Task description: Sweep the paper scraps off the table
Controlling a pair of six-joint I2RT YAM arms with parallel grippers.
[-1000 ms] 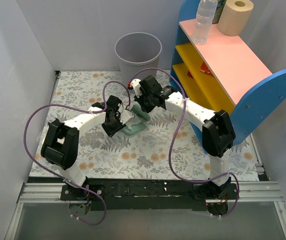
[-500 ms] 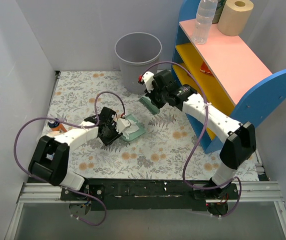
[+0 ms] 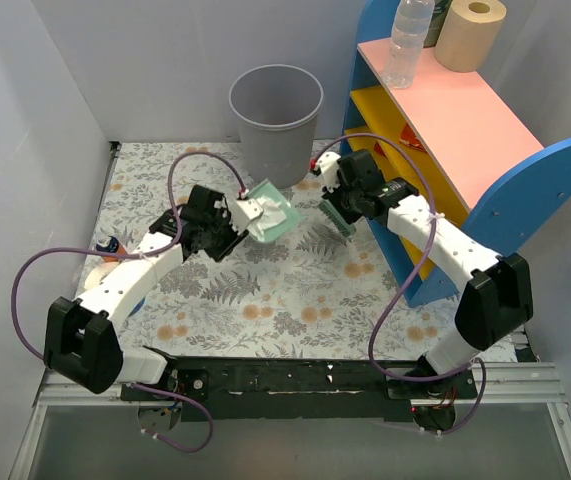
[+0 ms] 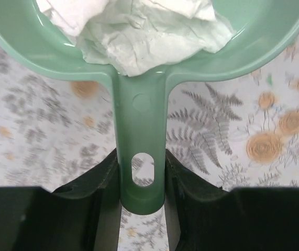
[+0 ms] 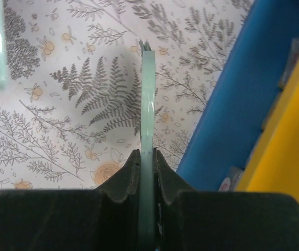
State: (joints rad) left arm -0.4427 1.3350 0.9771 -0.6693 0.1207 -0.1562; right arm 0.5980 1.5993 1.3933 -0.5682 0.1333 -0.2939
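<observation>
Since half a second back, dustpan (image 3: 270,212) is lifted toward the far edge by the bin (image 3: 276,105); brush (image 3: 337,215) swung right. Grips: left gripper (image 4: 141,172) pinches pan handle, right gripper (image 5: 147,157) pinches brush. The paper scraps (image 4: 139,31) are heaped in pan; an early tilt would likely dump them back on the table (image 3: 295,290).

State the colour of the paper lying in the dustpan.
White; the paper shows best in the left wrist view.

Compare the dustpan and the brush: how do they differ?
The dustpan carries crumpled white paper; the brush carries none. The dustpan is a broad scoop; the brush shows as a thin strip, edge-on. The left jaws grip the dustpan, the right jaws the brush. Both are pale green.
</observation>
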